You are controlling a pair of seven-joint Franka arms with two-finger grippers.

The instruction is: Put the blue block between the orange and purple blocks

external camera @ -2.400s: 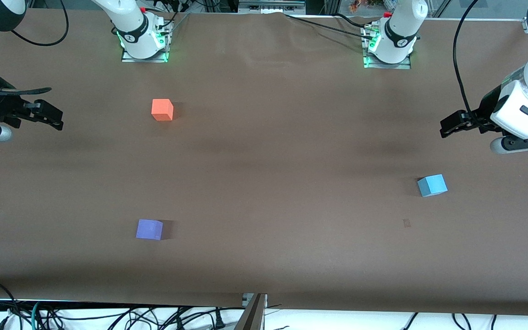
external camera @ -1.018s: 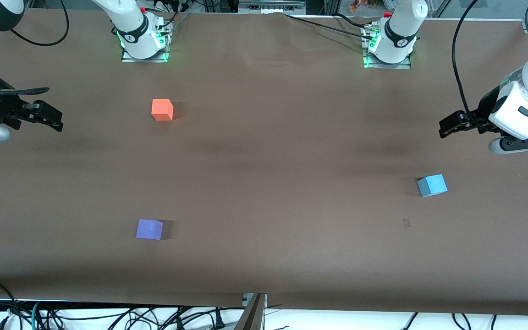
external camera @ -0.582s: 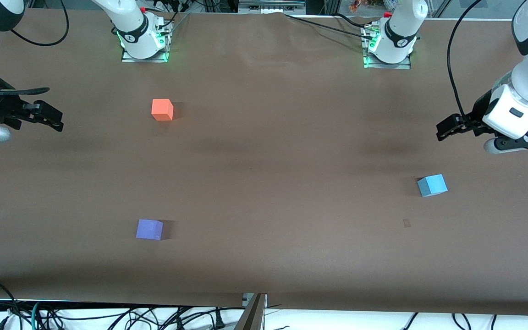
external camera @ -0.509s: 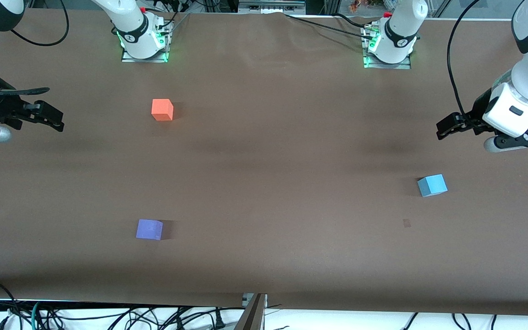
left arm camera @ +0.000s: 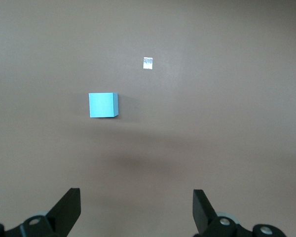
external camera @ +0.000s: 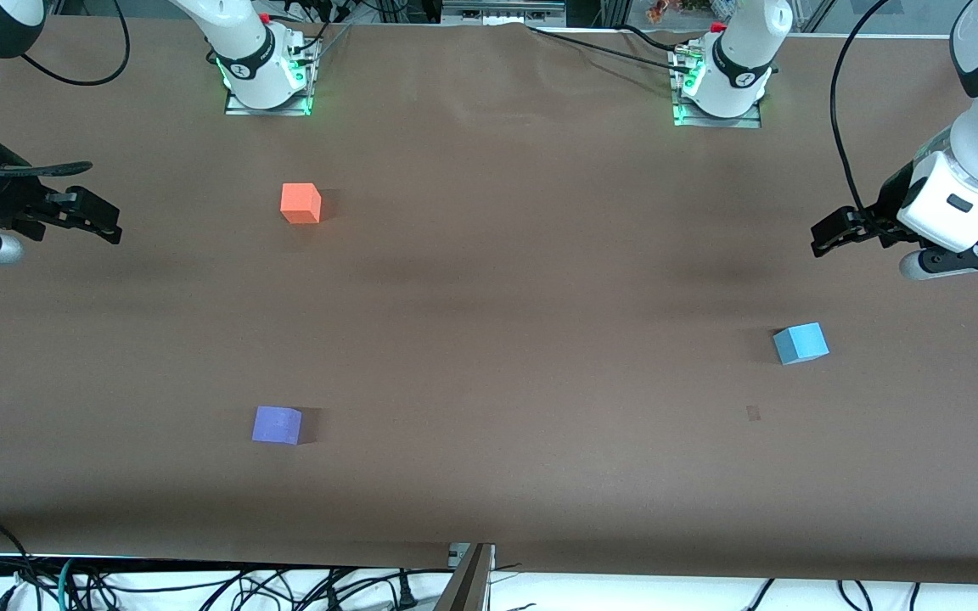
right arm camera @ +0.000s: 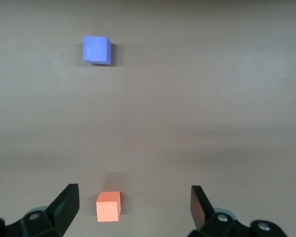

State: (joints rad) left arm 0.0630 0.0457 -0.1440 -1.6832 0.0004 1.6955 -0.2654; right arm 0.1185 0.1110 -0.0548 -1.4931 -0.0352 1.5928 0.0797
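The blue block (external camera: pixel 800 343) lies toward the left arm's end of the table; the left gripper (external camera: pixel 829 233) hangs spread near it; the right gripper (external camera: pixel 103 222), spread, waits well apart from it.

Blue block (external camera: pixel 800 343): sky-blue cube, flat on desk (external camera: pixel 489 339), at 3 o'clock. Orange block (external camera: pixel 300 203) at 10 o'clock; purple block (external camera: pixel 277 424) at 8 o'clock, nearer the camera, well apart.

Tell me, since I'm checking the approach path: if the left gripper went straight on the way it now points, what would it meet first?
Probably bare table. The left gripper, jaws open, points down; the blue block sits off its centre line, though depth is unclear.
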